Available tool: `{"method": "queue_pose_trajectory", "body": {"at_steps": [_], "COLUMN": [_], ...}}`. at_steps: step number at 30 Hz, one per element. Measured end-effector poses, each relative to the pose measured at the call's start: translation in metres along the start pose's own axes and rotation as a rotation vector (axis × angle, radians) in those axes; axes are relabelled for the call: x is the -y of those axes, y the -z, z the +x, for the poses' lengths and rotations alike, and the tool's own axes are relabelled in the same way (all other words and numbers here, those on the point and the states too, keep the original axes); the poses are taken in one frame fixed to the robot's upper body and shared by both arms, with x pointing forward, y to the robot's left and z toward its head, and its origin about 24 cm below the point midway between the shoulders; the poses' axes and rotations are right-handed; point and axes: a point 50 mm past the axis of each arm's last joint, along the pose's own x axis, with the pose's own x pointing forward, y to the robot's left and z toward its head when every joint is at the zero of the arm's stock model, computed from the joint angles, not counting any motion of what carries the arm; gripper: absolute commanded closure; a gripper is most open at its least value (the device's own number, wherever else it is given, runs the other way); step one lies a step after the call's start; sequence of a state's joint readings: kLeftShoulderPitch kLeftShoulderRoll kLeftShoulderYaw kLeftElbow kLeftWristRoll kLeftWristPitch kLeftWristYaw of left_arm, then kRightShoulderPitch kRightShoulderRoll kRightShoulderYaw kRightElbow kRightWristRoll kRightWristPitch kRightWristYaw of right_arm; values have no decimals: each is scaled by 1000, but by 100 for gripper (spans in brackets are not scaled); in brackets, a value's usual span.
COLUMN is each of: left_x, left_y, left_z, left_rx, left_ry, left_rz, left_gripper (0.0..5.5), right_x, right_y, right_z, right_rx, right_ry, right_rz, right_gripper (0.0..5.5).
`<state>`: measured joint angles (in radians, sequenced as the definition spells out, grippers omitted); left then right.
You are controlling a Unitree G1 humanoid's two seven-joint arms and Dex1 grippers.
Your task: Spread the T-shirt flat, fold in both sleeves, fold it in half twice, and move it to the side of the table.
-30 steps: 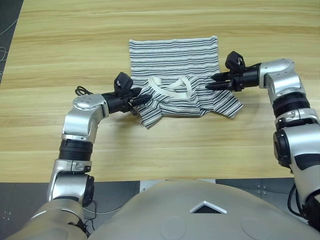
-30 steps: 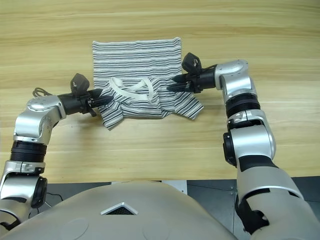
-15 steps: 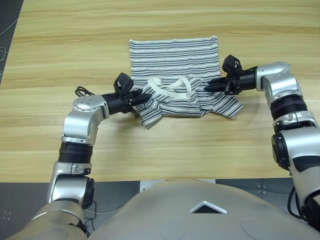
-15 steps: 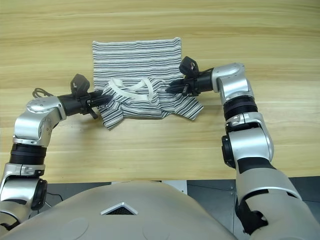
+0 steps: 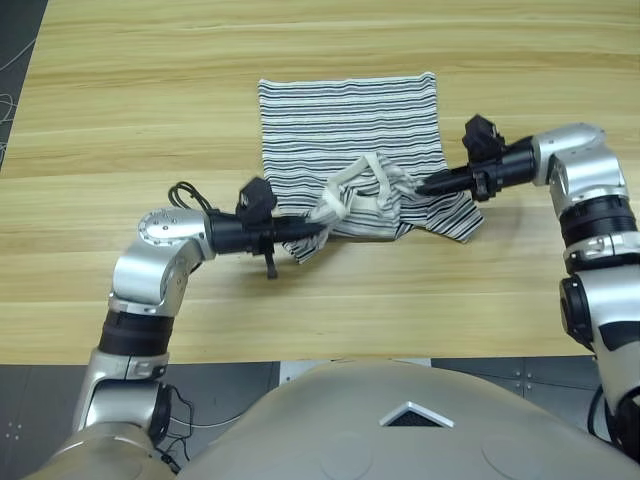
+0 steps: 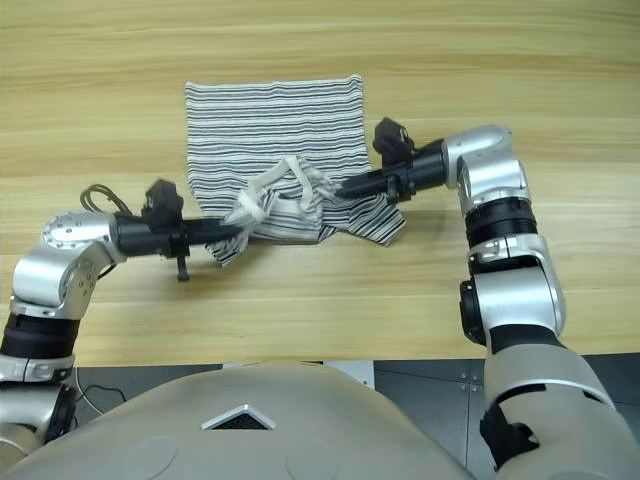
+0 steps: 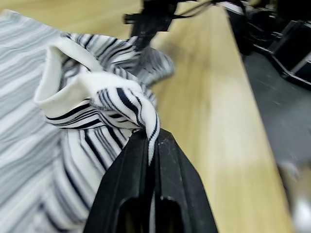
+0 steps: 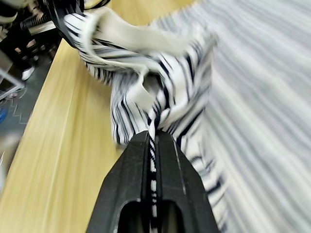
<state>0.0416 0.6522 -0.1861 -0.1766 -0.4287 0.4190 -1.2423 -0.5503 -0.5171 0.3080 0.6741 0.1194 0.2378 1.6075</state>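
Both hands [image 5: 318, 229] [image 5: 420, 185] pinching T-shirt [image 5: 350, 125].

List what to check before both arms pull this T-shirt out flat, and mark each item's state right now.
1. Left gripper shut on the T-shirt: ok, fabric is pinched between its fingers.
2. Right gripper shut on the T-shirt: ok, striped cloth runs into its closed fingers.
3. Far part of the T-shirt lying flat on the table: ok.
4. Near part spread flat: not ok, it is bunched and lifted between the grippers, with the collar crumpled.
5. Which part each gripper holds, shoulder or sleeve: cannot tell.
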Motion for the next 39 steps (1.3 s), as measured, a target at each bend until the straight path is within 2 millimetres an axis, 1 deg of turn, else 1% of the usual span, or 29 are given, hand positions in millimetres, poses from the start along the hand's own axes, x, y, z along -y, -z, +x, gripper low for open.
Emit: {"method": "queue_pose_trajectory", "body": {"at_steps": [2, 3, 5, 7, 10, 14, 15, 18, 19, 20, 22, 24, 27, 28, 31, 33, 34, 35, 38, 39], "left_x": [11, 15, 24, 25, 21, 14, 12, 8, 7, 6, 5, 5, 5, 5, 8, 16, 20, 22, 23, 23], "left_y": [6, 10, 25, 41, 37, 31, 30, 29, 28, 28, 27, 28, 28, 28, 27, 28, 23, 11, -21, -26], "left_z": [3, 3, 3, 2, 4, 2, 2, -1, -2, -4, -4, -5, -5, -5, -5, -7, -6, -6, -8, -8], "left_rx": [-59, -99, -219, -347, -401, -433, -439, -444, -443, -445, -444, -443, -438, -436, -422, -392, -332, -268, -146, -127], "left_ry": [87, 124, 183, 201, 228, 234, 229, 212, 204, 193, 188, 187, 182, 183, 189, 218, 235, 243, 251, 255], "left_rz": [11, 13, 14, 72, 219, 315, 324, 337, 335, 327, 320, 317, 300, 295, 245, 162, 117, 113, 139, 147], "left_gripper": [537, 537, 537, 537, 537, 537, 515, 483, 458, 451, 419, 390, 356, 356, 356, 356, 356, 356, 356, 356], "right_x": [-11, -14, -20, -26, -32, -38, -39, -42, -44, -46, -49, -53, -57, -58, -59, -57, -53, -49, -35, -32], "right_y": [18, 22, 26, 31, 36, 39, 40, 39, 39, 39, 37, 35, 37, 36, 30, 20, 10, -2, -36, -47], "right_z": [7, 6, -1, -7, -12, -17, -17, -14, -12, -8, -6, -8, -14, -14, -13, -19, -21, -22, -32, -36], "right_rx": [-93, -135, -210, -255, -290, -301, -303, -299, -288, -267, -239, -234, -262, -251, -209, -128, -63, -2, 201, 262], "right_ry": [-57, -73, -87, -106, -129, -151, -155, -180, -194, -211, -225, -236, -242, -246, -249, -221, -202, -187, -108, -91], "right_rz": [-14, -38, -103, -136, -155, -144, -141, -133, -126, -112, -93, -78, -41, -39, -32, -16, -13, -25, -23, -19], "right_gripper": [540, 540, 540, 540, 540, 540, 515, 469, 434, 422, 378, 338, 291, 291, 291, 291, 291, 291, 291, 291]}}
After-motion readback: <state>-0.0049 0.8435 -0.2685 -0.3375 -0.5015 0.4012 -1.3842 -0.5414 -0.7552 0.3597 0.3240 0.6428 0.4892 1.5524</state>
